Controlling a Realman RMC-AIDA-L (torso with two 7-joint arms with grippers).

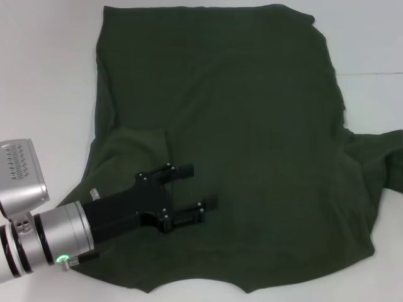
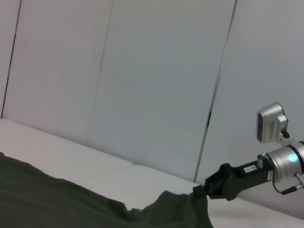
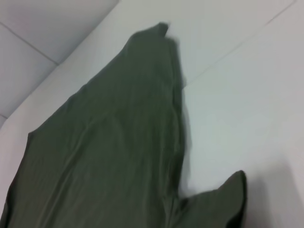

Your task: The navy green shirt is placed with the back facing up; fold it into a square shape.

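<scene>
I'm starting at the near edge, where my left gripper (image 1: pixel 198 187) hangs over the near-left part of the shirt (image 1: pixel 252 126), its two black fingers spread apart with nothing between them. It points toward the far right, just past a sleeve (image 1: pixel 141 148) that lies folded in over the body. I judge that fold to be the first move of the squaring, with the gripper open above it and free of the cloth.

My right gripper (image 2: pixel 205 190) doesn't show in the head view at all. In the left wrist view I catch its dark body and silver cuff at the shirt's right side, low, close to a raised corner of fabric. Its fingers are pinched, and it has hold of that corner.

The shirt lies flat, back up, on the white table (image 1: pixel 50 75), plain dark green with no print showing. It's soft matte cloth, limp, with faint ripples down the middle and a wavy right edge. The near hem curves like a neckline. To the right, the other sleeve (image 1: pixel 381 157) is held up off the table by my right gripper, not yet folded in. I judge that's why the right arm sits on that side.

Farther off, the body narrows to a fairly straight far edge, corners slightly curled. The task looks early: one side in, the rest open.
</scene>
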